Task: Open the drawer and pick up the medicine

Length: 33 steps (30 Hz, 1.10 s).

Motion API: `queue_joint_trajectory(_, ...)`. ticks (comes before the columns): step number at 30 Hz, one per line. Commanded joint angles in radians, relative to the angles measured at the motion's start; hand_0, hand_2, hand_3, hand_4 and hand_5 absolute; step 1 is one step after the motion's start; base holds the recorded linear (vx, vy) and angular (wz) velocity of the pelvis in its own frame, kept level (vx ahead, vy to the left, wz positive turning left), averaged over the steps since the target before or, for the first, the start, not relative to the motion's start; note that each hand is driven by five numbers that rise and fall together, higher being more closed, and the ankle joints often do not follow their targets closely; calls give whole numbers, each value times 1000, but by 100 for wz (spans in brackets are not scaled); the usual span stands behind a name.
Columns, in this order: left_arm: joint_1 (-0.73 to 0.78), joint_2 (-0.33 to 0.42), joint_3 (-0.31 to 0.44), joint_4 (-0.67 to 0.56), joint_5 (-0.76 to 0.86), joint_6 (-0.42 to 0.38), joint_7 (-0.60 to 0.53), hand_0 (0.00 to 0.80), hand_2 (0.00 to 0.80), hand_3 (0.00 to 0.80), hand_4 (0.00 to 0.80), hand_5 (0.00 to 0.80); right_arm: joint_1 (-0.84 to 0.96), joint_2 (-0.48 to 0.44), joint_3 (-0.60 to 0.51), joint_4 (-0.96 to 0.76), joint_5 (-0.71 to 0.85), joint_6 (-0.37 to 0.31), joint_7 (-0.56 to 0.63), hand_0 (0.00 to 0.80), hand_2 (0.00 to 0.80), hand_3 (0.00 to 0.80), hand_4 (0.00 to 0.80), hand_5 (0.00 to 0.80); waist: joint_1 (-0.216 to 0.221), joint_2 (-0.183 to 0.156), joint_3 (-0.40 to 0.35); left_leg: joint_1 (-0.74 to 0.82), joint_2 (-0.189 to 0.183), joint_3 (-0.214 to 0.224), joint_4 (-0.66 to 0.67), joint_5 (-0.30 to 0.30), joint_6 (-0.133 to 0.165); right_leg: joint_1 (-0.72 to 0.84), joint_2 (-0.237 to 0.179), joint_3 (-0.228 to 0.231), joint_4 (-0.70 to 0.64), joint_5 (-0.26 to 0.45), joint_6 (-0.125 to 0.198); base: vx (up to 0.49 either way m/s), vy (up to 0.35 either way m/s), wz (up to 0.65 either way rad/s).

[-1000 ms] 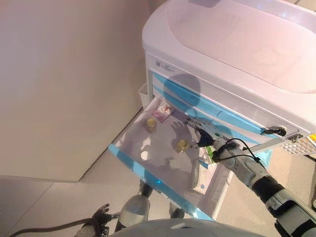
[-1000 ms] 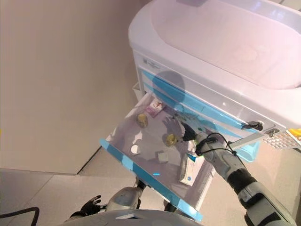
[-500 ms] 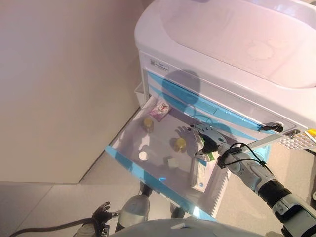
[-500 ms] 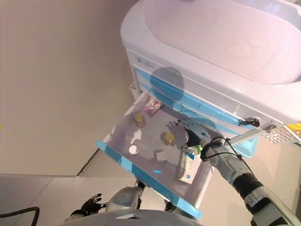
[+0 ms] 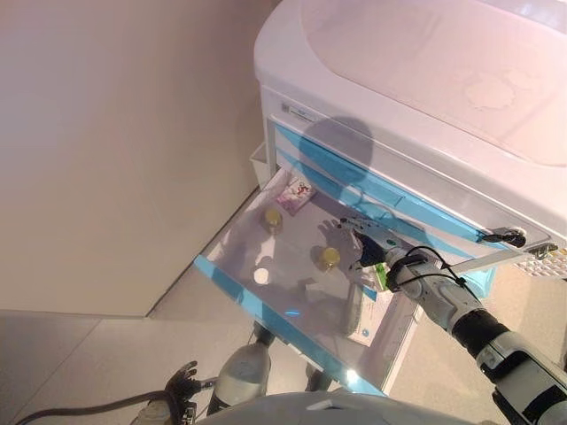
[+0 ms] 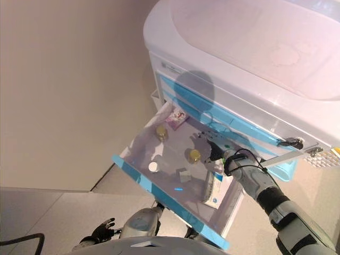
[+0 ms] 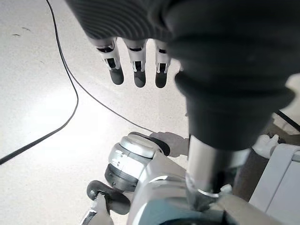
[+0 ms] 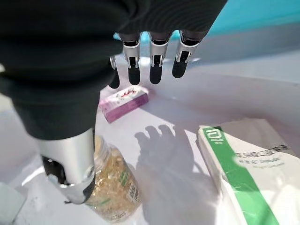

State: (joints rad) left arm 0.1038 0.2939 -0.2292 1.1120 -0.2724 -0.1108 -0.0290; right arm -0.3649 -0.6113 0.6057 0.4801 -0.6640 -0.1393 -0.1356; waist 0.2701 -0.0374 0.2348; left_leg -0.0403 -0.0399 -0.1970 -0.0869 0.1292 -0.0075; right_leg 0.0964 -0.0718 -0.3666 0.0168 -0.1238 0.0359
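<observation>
The white cart's (image 5: pixel 399 80) drawer (image 5: pixel 266 314) with a blue front stands pulled out. In it lie a pink box (image 5: pixel 296 194), two yellow-filled bottles (image 5: pixel 329 258) (image 5: pixel 272 219), a white round cap (image 5: pixel 261 276), a small white box (image 6: pixel 184 174) and a white and green box (image 5: pixel 359 314). My right hand (image 5: pixel 361 245) is open over the drawer floor, between the nearer bottle and the white and green box. In the right wrist view its fingers (image 8: pixel 154 65) are straight and the thumb (image 8: pixel 70 164) is beside the bottle (image 8: pixel 112 187). My left hand (image 5: pixel 182 385) hangs open near the floor.
A beige wall (image 5: pixel 106 133) runs close along the cart's left side. More blue-fronted drawers (image 5: pixel 372 190) stay shut above the open one. A mesh basket (image 5: pixel 551 263) hangs at the cart's right edge.
The whole view has shifted a little. My right hand stays open over the drawer beside the nearer bottle. Nothing has been taken hold of.
</observation>
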Motion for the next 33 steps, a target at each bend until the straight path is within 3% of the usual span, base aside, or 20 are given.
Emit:
queue_joint_trajectory(1,-24,21,-48,-5,32,1,-1,0,0,0,0,0,-67,9,61,-16,-32,7,20,0,0,0,0,0,29,-8,-4,9,-29,23,50,-113,18,-102,-92,75,28,137,81,30,3,6)
queue_joint_trajectory(16,-29,28,-47,-4,53,-5,-5,0,0,0,0,0,-146,74,143,89,-139,5,100,0,0,0,0,0,67,-11,4,2,-34,-2,46,-102,17,-100,-95,61,28,137,78,5,-2,1)
queue_joint_trajectory(33,-28,28,-40,3,66,-16,-2,0,0,0,0,0,-147,115,155,167,-211,71,89,0,0,0,0,0,79,-22,2,0,-33,-7,41,-100,18,-100,-89,61,23,136,75,3,-2,2)
